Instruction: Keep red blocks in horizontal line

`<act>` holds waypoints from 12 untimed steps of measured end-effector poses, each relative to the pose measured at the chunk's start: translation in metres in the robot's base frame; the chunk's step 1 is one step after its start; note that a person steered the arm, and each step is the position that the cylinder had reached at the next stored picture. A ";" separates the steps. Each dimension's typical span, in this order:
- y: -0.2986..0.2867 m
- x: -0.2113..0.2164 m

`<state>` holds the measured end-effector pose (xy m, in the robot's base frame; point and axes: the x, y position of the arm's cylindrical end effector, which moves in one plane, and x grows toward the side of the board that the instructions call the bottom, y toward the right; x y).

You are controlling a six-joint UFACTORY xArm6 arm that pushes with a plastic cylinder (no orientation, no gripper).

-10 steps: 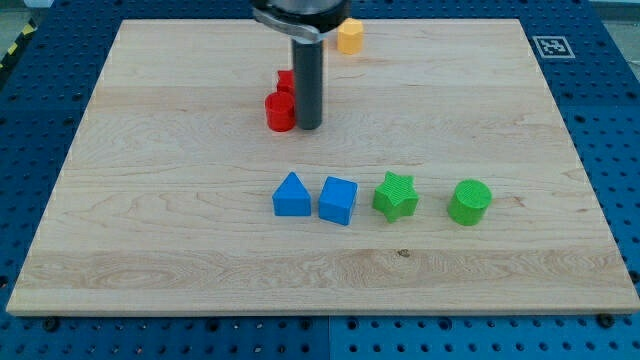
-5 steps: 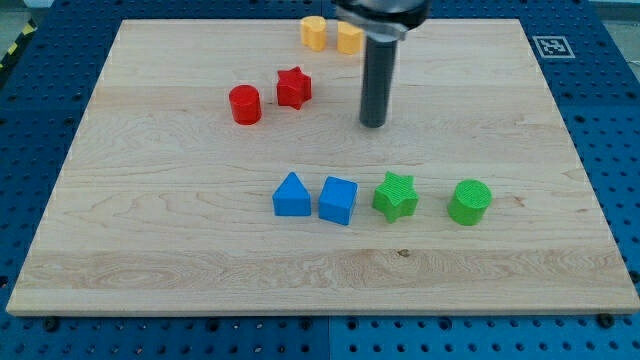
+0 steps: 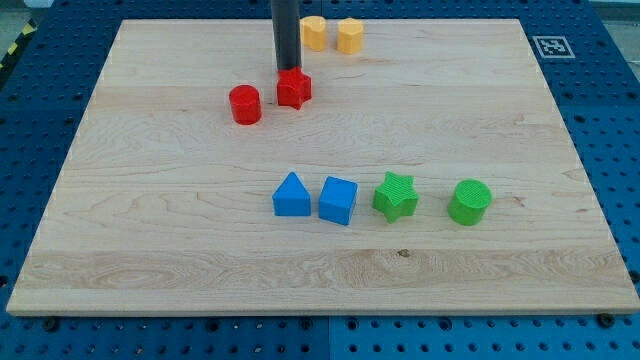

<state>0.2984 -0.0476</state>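
A red cylinder [image 3: 245, 104] stands on the wooden board [image 3: 150, 200] left of centre, near the view's top. A red star [image 3: 294, 89] stands just to its right and a little higher in the view, so the pair slants slightly. My tip [image 3: 287, 71] is at the star's top edge, touching or almost touching it; the dark rod rises straight out of the view's top.
Two yellow blocks [image 3: 314, 33] [image 3: 349, 35] stand side by side at the board's top edge, right of the rod. Lower down runs a row: blue triangle [image 3: 291, 195], blue cube [image 3: 338, 200], green star [image 3: 396, 196], green cylinder [image 3: 469, 202].
My tip has moved left and towards the view's top, from right of the red star to just above it. Earlier it stood next to the red blocks. The red cylinder has shifted left.
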 end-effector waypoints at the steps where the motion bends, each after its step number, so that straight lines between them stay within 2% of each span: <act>1: 0.000 0.001; 3: 0.000 0.025; 11: 0.008 0.047; 12: -0.017 0.003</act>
